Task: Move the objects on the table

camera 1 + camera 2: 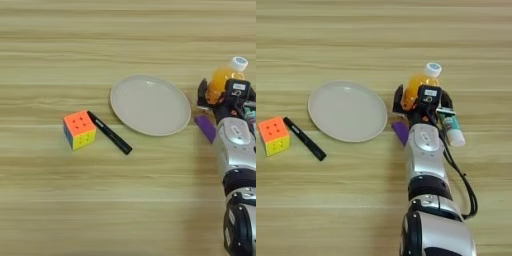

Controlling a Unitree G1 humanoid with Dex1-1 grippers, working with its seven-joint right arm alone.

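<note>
Soft, even light falls from overhead, and the surface (75, 200) reads bright and warm throughout. Shadows are faint: a thin dark edge hugs the plate (347, 111) on its near rim, and the marker pen (109, 132) just left of the plate throws only a narrow shade. The silver forearm (426, 145) right of the plate carries pale highlights on its curved shell. Fine detail is slightly smeared everywhere. The wood streaks beyond the plate run straight, with no bending I can make out.
</note>
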